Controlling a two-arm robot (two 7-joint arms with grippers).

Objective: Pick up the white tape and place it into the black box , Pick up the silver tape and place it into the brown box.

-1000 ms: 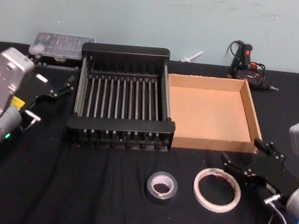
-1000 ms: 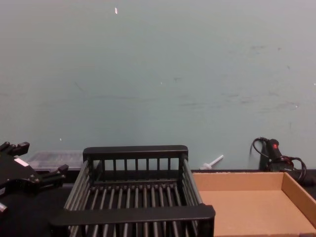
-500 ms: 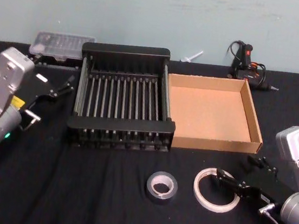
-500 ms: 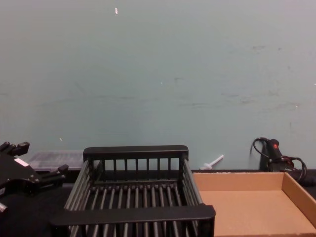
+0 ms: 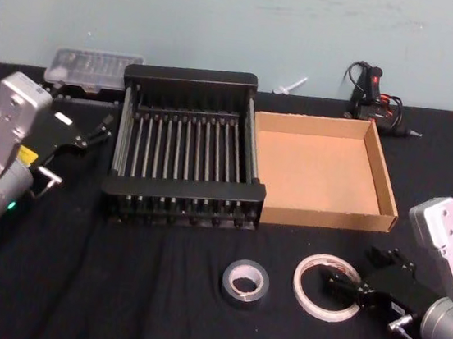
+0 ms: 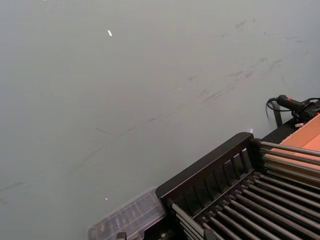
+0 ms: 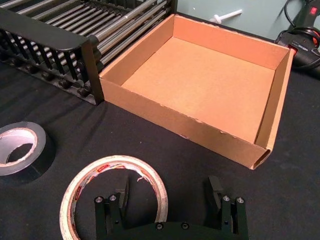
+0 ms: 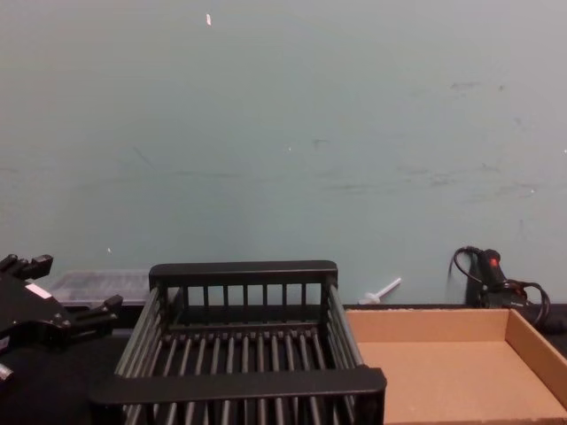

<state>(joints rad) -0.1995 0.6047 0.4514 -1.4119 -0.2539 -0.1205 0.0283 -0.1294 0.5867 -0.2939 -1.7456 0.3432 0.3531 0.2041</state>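
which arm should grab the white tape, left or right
Right. The right gripper is open, one finger inside the white tape ring and one outside it. The left gripper sits far off beside the black box.

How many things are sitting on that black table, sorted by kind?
Tape rolls: 2, the white tape and the silver tape.
Boxes: 2, the black box and the brown box.
Clear plastic cases: 1, the clear case at the back.
Glue guns: 1, the glue gun with its cable.
Small white items: 1, a white piece I can't identify.
Total: 7.
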